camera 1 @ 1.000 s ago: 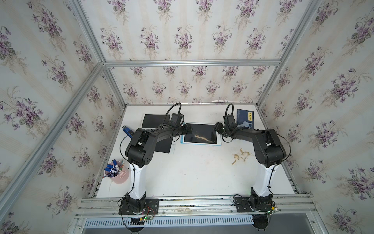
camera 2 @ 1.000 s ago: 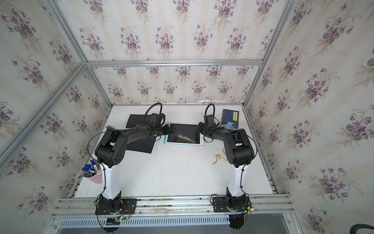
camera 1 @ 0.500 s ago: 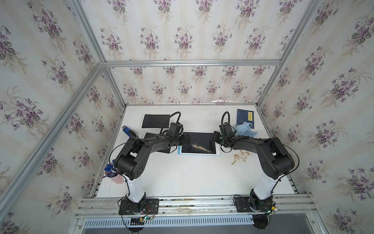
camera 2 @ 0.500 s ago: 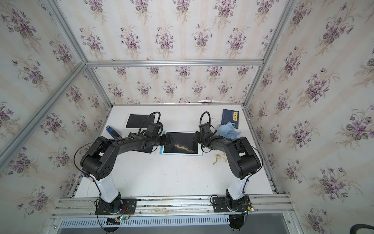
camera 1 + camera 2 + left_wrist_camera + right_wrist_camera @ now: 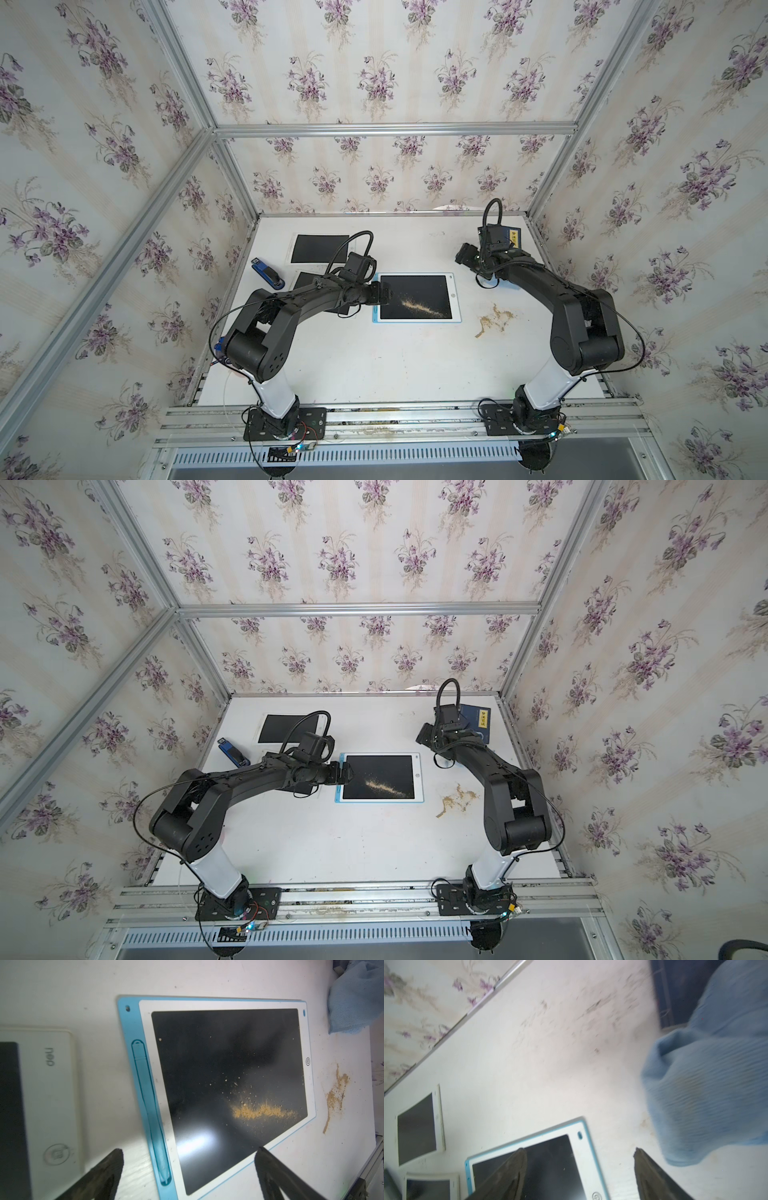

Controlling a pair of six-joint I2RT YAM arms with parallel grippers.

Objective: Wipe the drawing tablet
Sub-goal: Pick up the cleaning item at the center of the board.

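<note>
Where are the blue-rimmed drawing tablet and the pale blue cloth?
Blue-rimmed drawing tablet [image 5: 415, 296]: in a top view, screen's middle.
Pale blue cloth [image 5: 708, 1088]: right wrist view, ribbed middle.

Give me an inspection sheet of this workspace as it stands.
Surface: white table, tan powder spill beside the blue-framed drawing tablet.
Job's things: tan powder streak on the tablet's screen; crumpled blue cloth lying free.
Clutter: blue stapler, two white-framed tablets, dark blue booklet.
Grippers: left gripper at the tablet's edge, jaws open, empty; right gripper near the cloth, jaws open, empty.
Cables: black loop over each wrist.
Surroundings: floral wallpaper, aluminium frame.
</note>
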